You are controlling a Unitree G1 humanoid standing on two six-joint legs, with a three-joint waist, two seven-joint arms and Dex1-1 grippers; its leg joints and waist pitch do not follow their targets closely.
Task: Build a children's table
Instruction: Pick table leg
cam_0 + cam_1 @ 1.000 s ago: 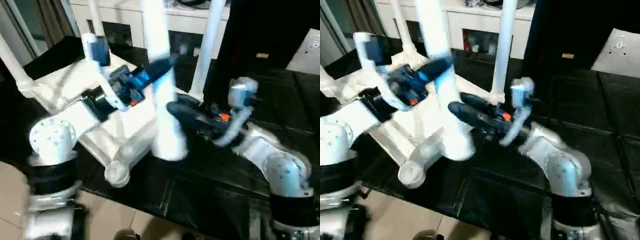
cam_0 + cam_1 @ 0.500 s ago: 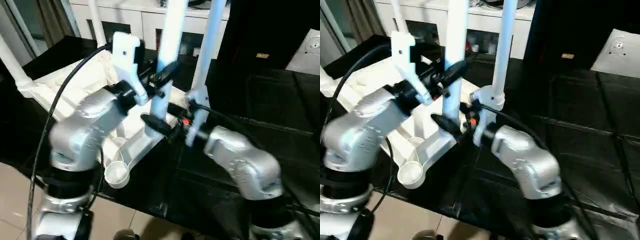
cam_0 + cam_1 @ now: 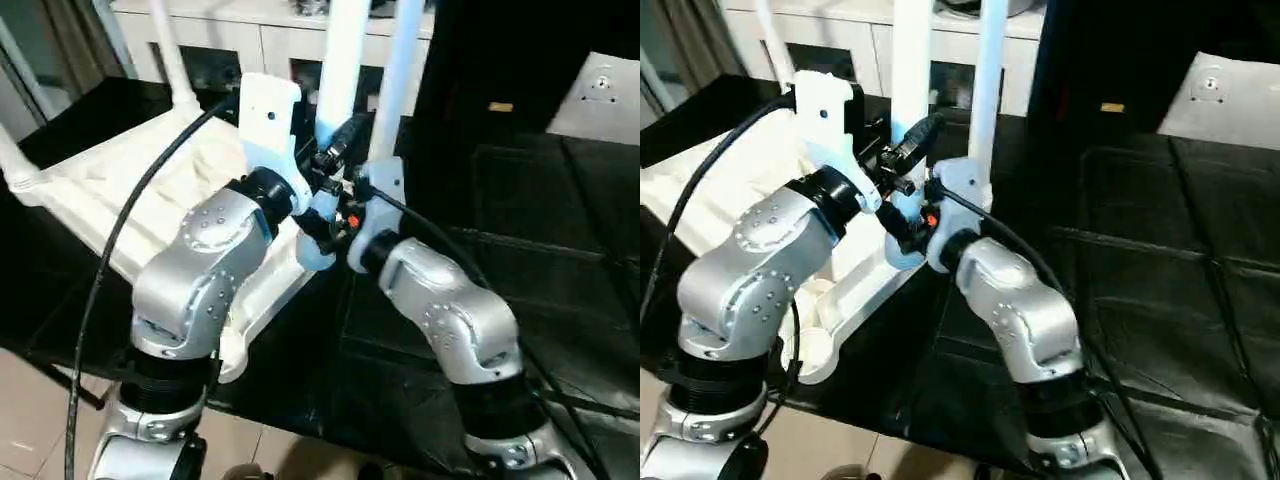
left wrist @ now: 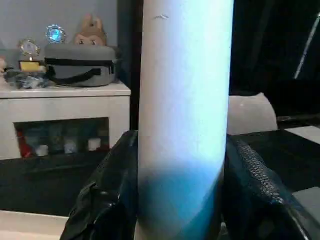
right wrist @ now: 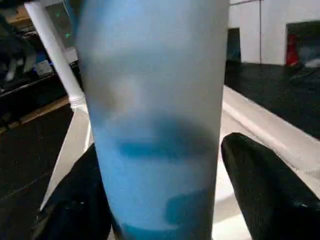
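The white table top [image 3: 150,185] is lying upside down on the black work surface [image 3: 520,250], ribbed underside facing up, spreading from the centre of the head view toward 9 o'clock; two fitted legs are standing upright from it, one at the far corner near 11 o'clock [image 3: 170,55] and one at 12 o'clock [image 3: 398,75], with a third corner leg [image 3: 15,165] partly showing at 9 o'clock. The loose leg [image 3: 340,70] is being held upright just beside the 12 o'clock leg, its lower end sitting over the near edge of the top, and both arms are converging on it. The left gripper [image 4: 180,200] is clamping the loose leg, with black fingers [image 4: 107,190] pressing each flank of the shaft; the right gripper [image 5: 160,200] is bracketing the same shaft lower down, and its fingers [image 5: 265,190] are looking parted slightly from the plastic, so firm contact cannot be confirmed there. The empty socket [image 3: 230,355] is sitting at 7 o'clock, well apart from the leg's lower end. Probable faults: the tapered, smooth shaft is likely slipping through the pads if twisted hard; a tilted entry is risking cross-threading; the two crowded wrists are risking collision with each other or with the neighbouring leg
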